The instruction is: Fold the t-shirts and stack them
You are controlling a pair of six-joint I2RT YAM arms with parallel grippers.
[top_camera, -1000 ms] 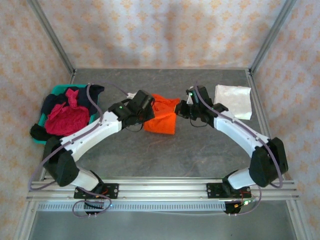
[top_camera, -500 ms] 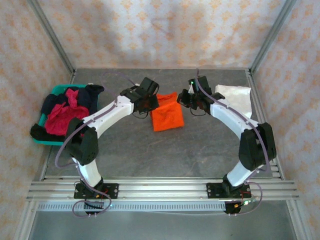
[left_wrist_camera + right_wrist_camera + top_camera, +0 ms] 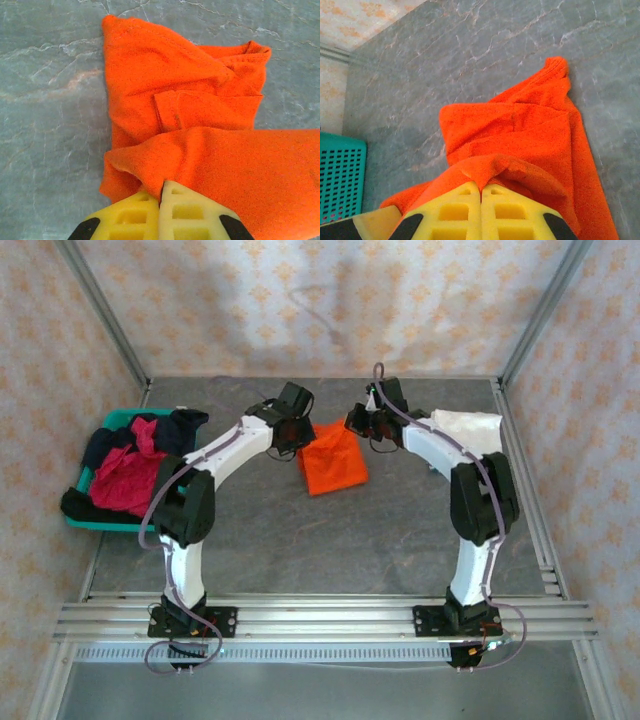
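A bright orange t-shirt [image 3: 334,462] lies partly folded on the grey table, toward the back middle. My left gripper [image 3: 161,189] is shut on its upper left edge, the yellow fingers pinching a fold of orange cloth [image 3: 200,155]. At the upper right edge my right gripper [image 3: 481,189] is shut on another pinch of the same shirt [image 3: 520,135]. From above, the left gripper [image 3: 300,436] and right gripper [image 3: 356,426] stand close together over the shirt's far edge. A white t-shirt [image 3: 466,427] lies folded at the back right. Crimson-pink [image 3: 130,480] and dark navy shirts [image 3: 178,426] fill the basket.
A teal plastic basket [image 3: 112,424] stands at the left edge of the table; its corner [image 3: 340,175] appears in the right wrist view. Metal frame posts rise at the back corners. Bare grey tabletop stretches in front of the orange shirt.
Both arms have stretched toward the back of the table, dragging the orange shirt's held edge away from the bases. The held edge is now lower, but still above the table.
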